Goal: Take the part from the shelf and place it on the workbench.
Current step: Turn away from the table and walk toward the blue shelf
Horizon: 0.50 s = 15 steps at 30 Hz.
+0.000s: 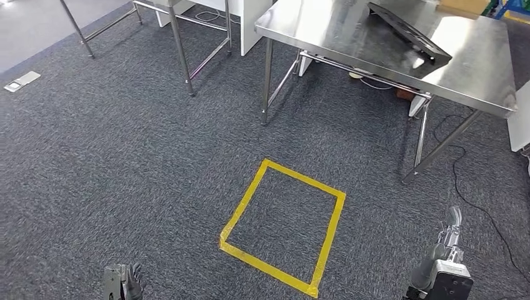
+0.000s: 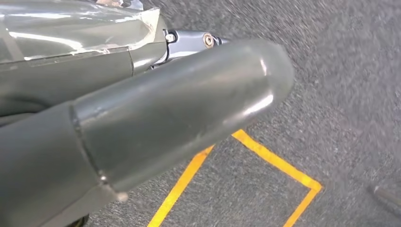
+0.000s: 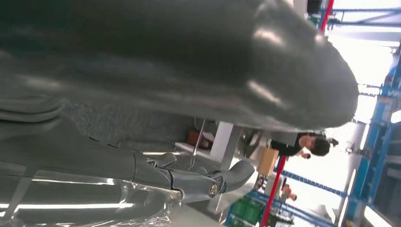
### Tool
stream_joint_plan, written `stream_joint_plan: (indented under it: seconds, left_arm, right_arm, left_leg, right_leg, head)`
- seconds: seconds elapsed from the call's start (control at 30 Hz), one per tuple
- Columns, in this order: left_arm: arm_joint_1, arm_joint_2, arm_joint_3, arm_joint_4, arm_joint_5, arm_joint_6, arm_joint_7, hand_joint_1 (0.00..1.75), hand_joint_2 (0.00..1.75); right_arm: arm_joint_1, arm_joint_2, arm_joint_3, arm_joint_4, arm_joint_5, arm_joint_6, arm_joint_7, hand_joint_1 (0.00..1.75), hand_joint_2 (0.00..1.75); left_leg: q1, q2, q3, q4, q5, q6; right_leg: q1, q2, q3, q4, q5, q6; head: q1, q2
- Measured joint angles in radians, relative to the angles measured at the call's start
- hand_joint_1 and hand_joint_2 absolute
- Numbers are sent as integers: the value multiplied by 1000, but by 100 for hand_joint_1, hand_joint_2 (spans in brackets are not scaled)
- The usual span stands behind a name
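With both the left robot hand (image 1: 123,281) and right robot hand (image 1: 445,250) hanging released, I'd leave the flat black part (image 1: 409,34) resting on the steel tabletop (image 1: 475,69), upper right.

Yellow tape square (image 1: 282,226) stuck on grey carpet (image 1: 125,162), one corner also in the left wrist view. Second metal table frame (image 1: 181,44) at the far left, well apart. Black cable (image 1: 475,200) trailing over the carpet at the right. Small floor plate (image 1: 22,81) near the left edge. Person in dark clothing (image 3: 307,144) among blue racking (image 3: 378,142).
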Motion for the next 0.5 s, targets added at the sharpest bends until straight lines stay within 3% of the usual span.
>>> stream_joint_plan:
  seconds: [0.03,0.07,0.1,0.17,0.2,0.27,0.43,0.47,0.5]
  left_arm:
    - [0,0,0,0,0,0,0,0,0]
    - [0,1,0,0,0,1,0,0,0]
    - [0,1,0,1,0,1,0,0,0]
    - [-3,-4,-2,2,0,2,0,0,0]
    - [-4,-6,-3,3,0,3,0,0,0]
    - [-5,-8,-4,5,1,5,1,0,0]
    - [-2,-9,-4,6,1,5,2,0,0]
    - [-1,-8,-4,6,1,5,2,0,0]
    - [-1,-6,-5,7,1,7,2,0,0]
  right_arm:
    - [1,0,0,0,0,0,0,0,0]
    - [2,0,0,0,0,0,0,0,0]
    - [3,0,0,0,0,-1,0,0,0]
    - [4,-1,-1,-3,0,-2,0,0,0]
    - [5,-2,-1,-6,1,-3,0,0,0]
    - [5,-3,-2,-10,1,-5,0,0,0]
    - [4,-5,-2,-11,0,-8,0,0,0]
    - [4,-3,-2,-13,1,-10,0,0,0]
    - [7,-1,-3,-14,3,-13,3,0,0]
  left_leg:
    - [-2,-12,-5,0,5,1]
    - [-5,-24,-9,0,10,1]
    - [-8,-35,-11,-1,16,1]
    - [-9,-56,-15,-4,27,-2]
    - [-8,-66,-18,-6,33,-5]
    - [-5,-84,-24,-10,44,-14]
    - [-5,-95,-24,-17,52,-20]
    - [-9,-81,-33,-2,38,-22]
    - [-10,-57,-68,75,-6,-31]
  right_leg:
    - [-2,1,0,8,-1,4]
    - [-2,5,23,-28,16,7]
    - [1,14,62,-99,42,5]
    - [17,55,144,-254,94,-13]
    - [26,70,166,-300,109,-23]
    - [36,74,175,-326,120,-34]
    - [37,65,176,-330,126,-39]
    - [31,55,179,-341,137,-39]
    - [24,34,177,-349,149,-38]
  head:
    - [0,0]
    - [0,0]
    - [0,0]
    - [-4,0]
    - [-6,0]
    - [-8,0]
    - [-7,0]
    - [-9,0]
    - [-11,0]
